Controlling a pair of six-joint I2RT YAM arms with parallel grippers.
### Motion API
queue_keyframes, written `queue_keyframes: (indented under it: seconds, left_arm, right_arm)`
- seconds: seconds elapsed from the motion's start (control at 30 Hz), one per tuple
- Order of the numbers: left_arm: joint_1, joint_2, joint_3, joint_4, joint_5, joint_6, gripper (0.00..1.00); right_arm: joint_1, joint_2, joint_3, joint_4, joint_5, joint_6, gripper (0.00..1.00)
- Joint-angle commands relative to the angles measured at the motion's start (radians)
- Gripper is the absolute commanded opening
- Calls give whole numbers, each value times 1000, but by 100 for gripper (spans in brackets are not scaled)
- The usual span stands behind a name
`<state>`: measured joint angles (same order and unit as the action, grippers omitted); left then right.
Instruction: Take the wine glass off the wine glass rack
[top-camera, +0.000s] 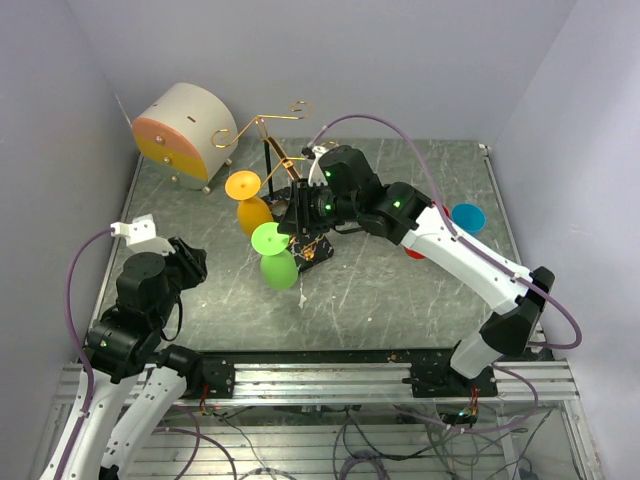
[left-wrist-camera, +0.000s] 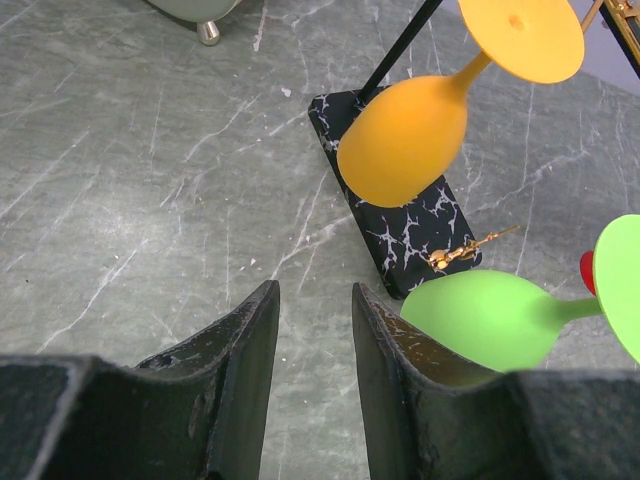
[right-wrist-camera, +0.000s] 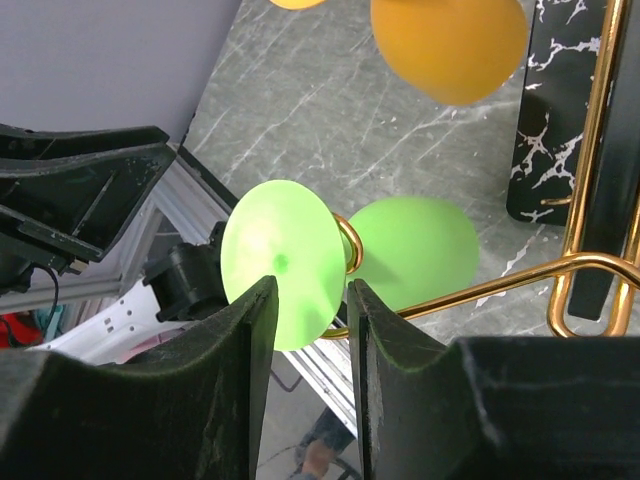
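The wine glass rack (top-camera: 272, 128) has gold scroll-ended arms, a black post and a black marble base (left-wrist-camera: 400, 225). An orange wine glass (top-camera: 252, 212) and a green wine glass (top-camera: 277, 268) hang upside down from its arms. My right gripper (top-camera: 297, 222) is open right at the green glass. In the right wrist view its fingers (right-wrist-camera: 375, 335) stand on either side of the edge of the green foot disc (right-wrist-camera: 280, 260), beside the gold loop (right-wrist-camera: 347, 247). My left gripper (top-camera: 192, 262) is open and empty over the table, left of the rack (left-wrist-camera: 313, 292).
A round beige-and-orange drawer box (top-camera: 183, 134) stands at the back left. A blue glass (top-camera: 468, 216) lies at the right, and a red object (top-camera: 415, 253) shows under my right arm. Purple walls close in the left, back and right.
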<state>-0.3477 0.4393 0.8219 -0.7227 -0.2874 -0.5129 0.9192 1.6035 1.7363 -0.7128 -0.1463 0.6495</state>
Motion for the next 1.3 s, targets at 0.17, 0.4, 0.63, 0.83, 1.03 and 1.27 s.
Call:
queue_keyframes:
  seconds: [0.17,0.4,0.63,0.83,1.03,1.27]
  left_arm:
    - [3,-4,0,28,-15,0,46]
    - [3,-3,-1,29,-13,1,46]
    - [3,-3,-1,31,-12,1,46]
    - [3,-2,-1,31,-11,1,46]
    - [3,-2,-1,29,-12,1,46]
    - [3,-5,0,28,-12,1,46]
  right_arm:
    - [13,-6,-17,16,-3,-7,33]
    - [17,-5,-31,33,-28,-2,33]
    - [32,-14,-33,70,-62,2,30]
    - [35,-16,-45,100,-80,11,26]
    - [35,-6,-57,118,-79,16,25]
    - [36,-14,-77,142,-68,36,6]
